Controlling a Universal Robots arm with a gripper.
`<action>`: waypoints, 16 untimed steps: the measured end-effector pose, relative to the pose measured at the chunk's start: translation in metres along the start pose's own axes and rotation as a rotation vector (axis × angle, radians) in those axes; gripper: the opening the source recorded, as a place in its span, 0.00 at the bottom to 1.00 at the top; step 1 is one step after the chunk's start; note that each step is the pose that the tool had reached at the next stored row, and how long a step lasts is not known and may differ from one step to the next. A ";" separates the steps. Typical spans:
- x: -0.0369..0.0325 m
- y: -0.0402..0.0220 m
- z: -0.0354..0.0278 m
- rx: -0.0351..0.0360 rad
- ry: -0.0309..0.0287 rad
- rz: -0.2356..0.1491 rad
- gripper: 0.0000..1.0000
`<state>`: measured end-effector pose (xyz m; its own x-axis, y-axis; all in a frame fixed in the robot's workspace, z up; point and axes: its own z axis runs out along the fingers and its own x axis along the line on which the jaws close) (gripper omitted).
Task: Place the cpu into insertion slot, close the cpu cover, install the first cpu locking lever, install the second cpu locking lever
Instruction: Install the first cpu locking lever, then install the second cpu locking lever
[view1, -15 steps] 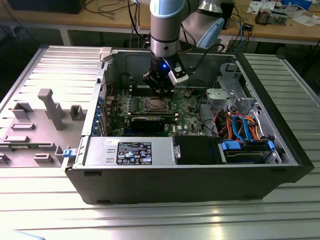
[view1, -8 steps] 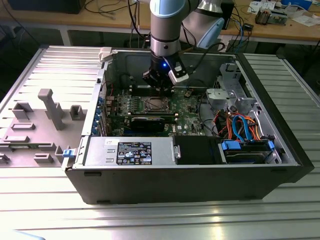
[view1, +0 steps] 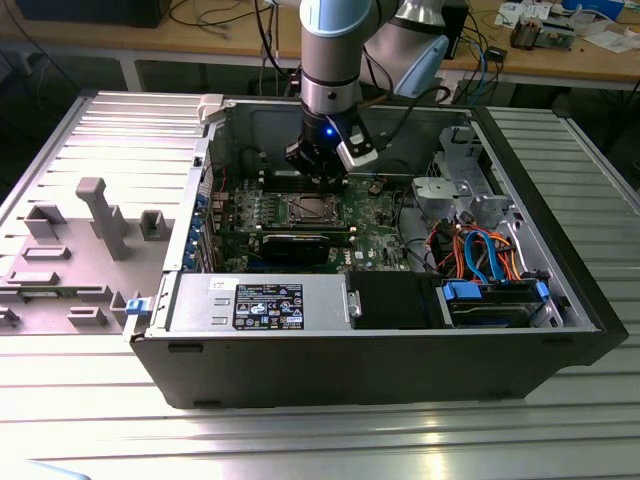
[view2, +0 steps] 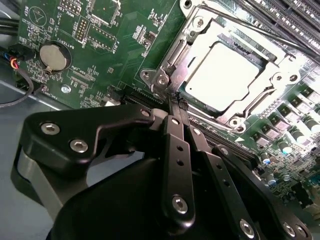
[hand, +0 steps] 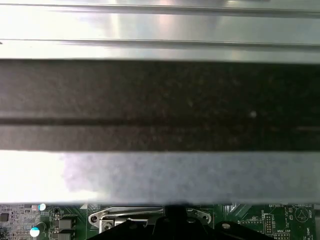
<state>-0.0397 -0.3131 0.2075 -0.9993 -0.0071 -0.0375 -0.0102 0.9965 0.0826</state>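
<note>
The cpu (view2: 222, 70) lies flat in the insertion slot (view1: 310, 208), its pale metal top showing through the window of the cpu cover (view2: 199, 36). The cover is down over it. A thin wire locking lever (view2: 172, 52) runs along the socket's side. My gripper (view2: 173, 104) is shut, its black fingers pressed together. Their tips touch the socket's corner by the lever's end, and I cannot tell if anything is pinched. In the exterior view the gripper (view1: 318, 178) hangs just behind the socket inside the open computer case (view1: 300, 350). In the first wrist view the socket's edge (hand: 125, 217) peeks out under the case wall.
Memory slots (view2: 285, 20) run beside the socket, and a round coin battery (view2: 54, 57) sits on the green board. A long black card (view1: 295, 245) lies in front of the socket. Drive bays and coloured cables (view1: 480, 255) are on the exterior view's right, with a grey fixture plate (view1: 80, 240) on its left.
</note>
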 end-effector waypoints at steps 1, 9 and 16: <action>0.0000 -0.0002 0.0000 0.0000 0.0000 0.000 0.11; 0.0000 -0.0017 -0.0001 0.0001 0.0000 0.000 0.11; 0.0000 -0.0059 -0.0005 0.0002 0.0000 0.000 0.11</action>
<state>-0.0397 -0.3191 0.2075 -0.9993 -0.0072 -0.0375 -0.0103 0.9965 0.0824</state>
